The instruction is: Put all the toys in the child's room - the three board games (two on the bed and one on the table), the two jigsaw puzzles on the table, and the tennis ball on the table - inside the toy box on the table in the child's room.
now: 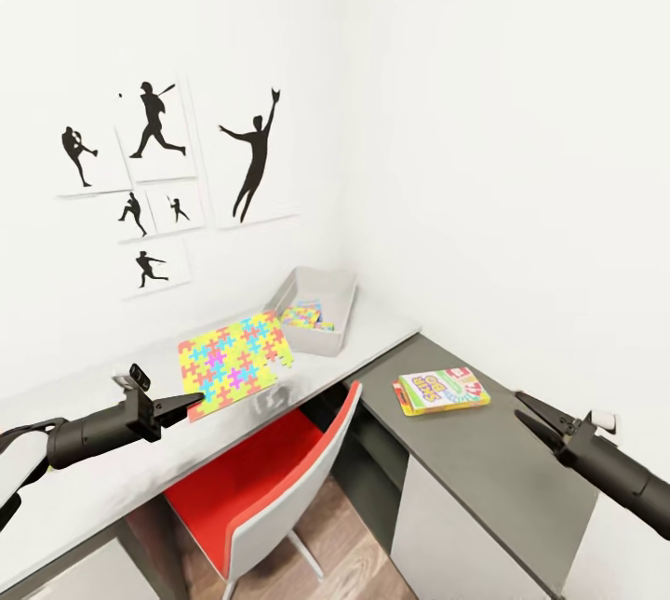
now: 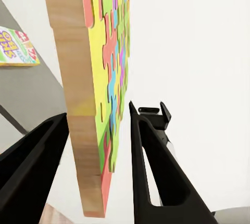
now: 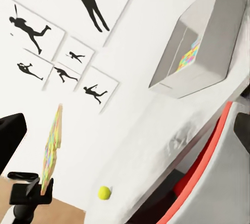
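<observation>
**Mia:** Where is the jigsaw puzzle now?

**Ben:** The left claw has it. One finger is on each flat side, pinching the near edge. In the head view the puzzle is up off the table and tilted. It hangs just in front of the toy box, on the robot's side of it.

**Mia:** Is anything in the toy box yet?

**Ben:** Yes. Something with the same bright colors lies inside. I think it is the other puzzle, but it is too small to be sure.

**Mia:** So what comes next?

**Ben:** I think the puzzle goes into the toy box. The claw should carry it over the near wall, high enough that the far edge does not bump the wall. Then it should lay the puzzle down flat and low before it lets go. The puzzle is wide and only held at one edge, so a slow move is best, or it may tip or slip.

**Mia:** What else is near the toy box?

**Ben:** The green, yellow and red board game lies on the dark lower part of the table, to the right of the toy box and well apart from it. The right wrist view shows the tennis ball on the table too, well apart from the toy box.

**Mia:** And the right claw?

**Ben:** It hangs past the board game, further from the toy box. It looks open and holds nothing.
</observation>
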Controlling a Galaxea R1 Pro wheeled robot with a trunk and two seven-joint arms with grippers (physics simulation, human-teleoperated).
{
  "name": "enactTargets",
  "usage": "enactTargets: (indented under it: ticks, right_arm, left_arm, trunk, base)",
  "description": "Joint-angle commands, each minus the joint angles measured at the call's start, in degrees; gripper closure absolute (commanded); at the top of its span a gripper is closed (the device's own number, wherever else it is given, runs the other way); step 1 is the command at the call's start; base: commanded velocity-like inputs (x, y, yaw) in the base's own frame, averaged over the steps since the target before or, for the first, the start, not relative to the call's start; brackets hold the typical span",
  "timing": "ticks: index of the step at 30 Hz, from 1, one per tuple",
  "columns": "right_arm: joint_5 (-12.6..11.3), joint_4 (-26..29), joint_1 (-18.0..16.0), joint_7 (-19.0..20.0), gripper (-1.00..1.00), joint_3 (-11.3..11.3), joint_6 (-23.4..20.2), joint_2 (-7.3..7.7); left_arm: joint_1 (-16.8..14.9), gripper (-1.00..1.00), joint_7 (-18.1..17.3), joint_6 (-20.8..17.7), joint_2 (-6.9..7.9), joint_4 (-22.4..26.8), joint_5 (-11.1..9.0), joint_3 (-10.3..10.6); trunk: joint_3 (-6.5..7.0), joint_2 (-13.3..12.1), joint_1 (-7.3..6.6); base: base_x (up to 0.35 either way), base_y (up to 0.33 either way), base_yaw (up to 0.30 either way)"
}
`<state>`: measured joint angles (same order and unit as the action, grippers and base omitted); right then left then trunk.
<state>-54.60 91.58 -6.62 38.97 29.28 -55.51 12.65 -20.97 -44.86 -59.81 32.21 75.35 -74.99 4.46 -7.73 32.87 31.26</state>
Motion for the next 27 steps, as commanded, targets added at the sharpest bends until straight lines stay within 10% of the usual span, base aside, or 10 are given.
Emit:
enactTargets:
  ticks: [1,7,27]
  right_arm:
    - [0.14,0.0,-0.03,0.77,-1.0,0.0,0.77,0.0]
    - [0.35,0.0,0.02,6.46,-1.0,-0.04,2.47,0.0]
    - [0.81,0.0,0.03,6.63,-1.0,-0.36,4.67,0.0]
  left_arm:
    - [-0.08,1.0,-0.23,-0.19,0.09,-0.03,-0.08,0.06]
    - [-0.06,1.0,-0.3,-0.19,0.13,-0.02,-0.15,0.11]
    - [-0.04,1.0,-0.31,-0.19,0.14,-0.16,-0.1,-0.35]
  trunk:
    - [0.15,-0.33,-0.2]
    - [1.65,-2.73,-1.52]
    - [3.8,-4.74,-2.62]
  base:
    - [0.0,0.0,-0.222]
    - [0.0,0.0,-0.22]
    - [0.061,0.0,-0.185]
